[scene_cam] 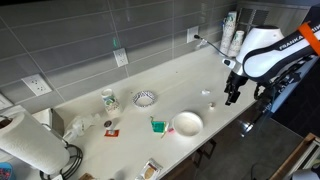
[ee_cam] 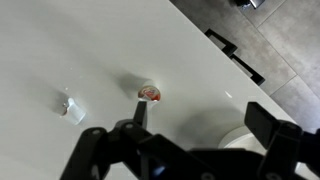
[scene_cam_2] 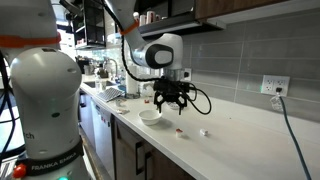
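Gripper [scene_cam: 232,97] hangs over the pale countertop [scene_cam: 160,75], towards the end that lies at the frame's right in this exterior view, close to the front edge. Fingers spread wide, nothing between them, clear of the surface. Below it in the wrist view: small round white plastic piece with a red top [ee_cam: 148,92], standing upright on the counter. A small white plastic cup [ee_cam: 70,108] lies near it, apart. White round ceramic bowl [scene_cam_2: 150,117] sits nearer the front edge. Judgement: the piece is light, stiff and low, likely to skid on the smooth top. Pinch it across its round sides, squarely.
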Tool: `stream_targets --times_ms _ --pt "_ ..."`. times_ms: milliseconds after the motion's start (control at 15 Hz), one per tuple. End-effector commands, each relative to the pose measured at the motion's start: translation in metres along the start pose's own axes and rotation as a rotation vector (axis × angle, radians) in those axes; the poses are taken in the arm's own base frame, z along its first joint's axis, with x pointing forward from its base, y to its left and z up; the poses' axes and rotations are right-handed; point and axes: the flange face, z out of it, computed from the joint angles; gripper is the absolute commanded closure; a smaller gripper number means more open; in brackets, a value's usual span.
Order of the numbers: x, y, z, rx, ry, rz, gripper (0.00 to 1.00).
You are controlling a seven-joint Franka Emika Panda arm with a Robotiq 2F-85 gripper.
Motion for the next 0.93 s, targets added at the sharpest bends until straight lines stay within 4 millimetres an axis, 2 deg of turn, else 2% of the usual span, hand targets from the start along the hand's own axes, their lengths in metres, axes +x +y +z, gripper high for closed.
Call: stream_targets --times_ms 0,600,867 --pt "0.002 -0.007 0.026 0.018 0.005 -0.016 0.00" --pt "0.009 -0.012 0.070 -0.023 0.033 -0.001 0.00" --pt "0.013 -0.005 0.087 -0.056 0.038 0.007 0.00"
